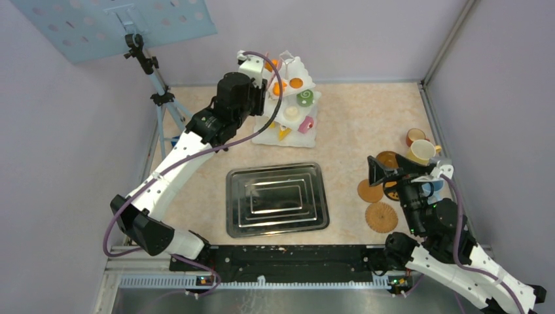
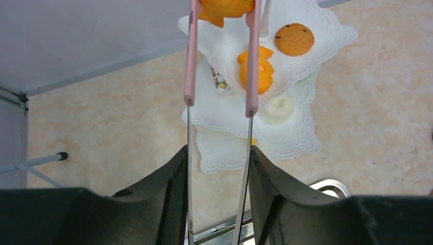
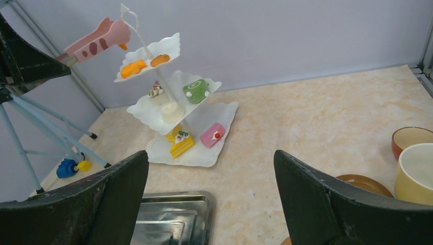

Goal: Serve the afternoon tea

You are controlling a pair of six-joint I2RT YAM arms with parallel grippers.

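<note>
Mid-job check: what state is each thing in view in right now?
Left gripper: shut on the pink tongs.
Pink tongs: closed on an orange pastry.
Right gripper: open, empty.
Stand: upright, pastries on all three tiers.
Steel tray: flat, nothing in it.
Yellow mug: upright.
Brown mug: upright.
Coasters: two lie flat, bare.

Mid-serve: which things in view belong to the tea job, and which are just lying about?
Job: white three-tier stand, toy pastries, yellow mug, brown mug, coasters, pink tongs in the left fingers gripping an orange pastry.
Lying about: steel tray, tripod, blue perforated board.
</note>
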